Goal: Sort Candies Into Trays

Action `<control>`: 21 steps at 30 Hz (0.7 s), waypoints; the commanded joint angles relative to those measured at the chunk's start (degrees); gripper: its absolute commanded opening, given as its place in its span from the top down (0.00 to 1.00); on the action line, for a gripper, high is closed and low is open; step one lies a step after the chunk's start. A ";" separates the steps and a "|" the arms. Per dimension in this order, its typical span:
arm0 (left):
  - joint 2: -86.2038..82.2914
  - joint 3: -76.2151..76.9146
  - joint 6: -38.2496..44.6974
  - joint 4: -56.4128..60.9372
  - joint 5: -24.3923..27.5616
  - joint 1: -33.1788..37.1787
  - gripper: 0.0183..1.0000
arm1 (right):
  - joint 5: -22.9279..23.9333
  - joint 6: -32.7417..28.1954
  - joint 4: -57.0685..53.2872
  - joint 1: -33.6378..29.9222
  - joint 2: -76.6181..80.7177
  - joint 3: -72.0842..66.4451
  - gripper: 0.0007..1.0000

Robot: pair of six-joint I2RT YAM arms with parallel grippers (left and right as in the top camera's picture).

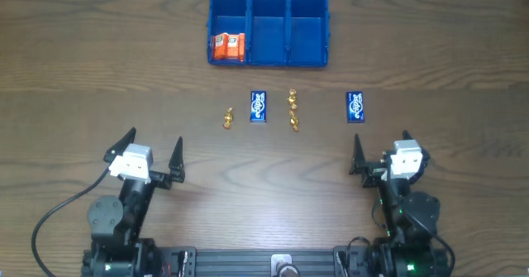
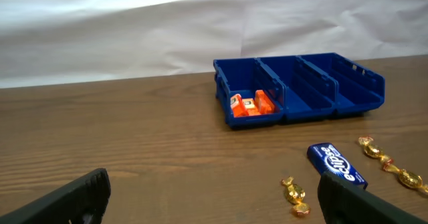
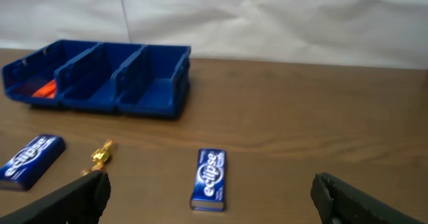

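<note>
**Both arms empty, jaws spread, loose candies lying between fingertips and tray**

The wooden table (image 1: 83, 78) carries the blue three-bin tray (image 1: 269, 62) well beyond both sets of fingertips. The left gripper (image 1: 155, 138) and right gripper (image 1: 381, 138) both stand released wide and hold nothing. One blue mint pack (image 1: 356, 107) lies just ahead of the right fingers. The second blue pack (image 1: 258, 106) lies ahead of the left fingers, off to their inner side. A string of gold candies (image 1: 292, 110) sits between the packs, and a single gold candy (image 1: 229, 117) is nearest the left fingers. Orange candies (image 1: 227, 47) fill the bin on the left arm's side. The likely first pick is the pack before the right fingers: come down squarely, close across its narrow width, and give it an empty bin.
</note>
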 commanded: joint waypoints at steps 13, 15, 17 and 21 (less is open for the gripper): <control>-0.55 -0.96 -0.48 -2.16 1.81 0.24 0.00 | -2.43 6.95 -34.75 -0.26 55.93 57.40 0.00; -0.55 -0.96 -0.48 -2.14 1.81 0.22 0.00 | -2.38 6.95 -40.39 -0.26 62.97 63.76 0.00; -0.55 -0.96 -0.48 -2.14 1.81 0.24 0.00 | -2.19 6.93 -45.68 -0.26 70.62 69.46 0.00; -0.55 -0.96 -0.48 -2.14 1.81 0.22 0.00 | -0.92 6.95 -49.59 -0.26 82.09 73.90 0.00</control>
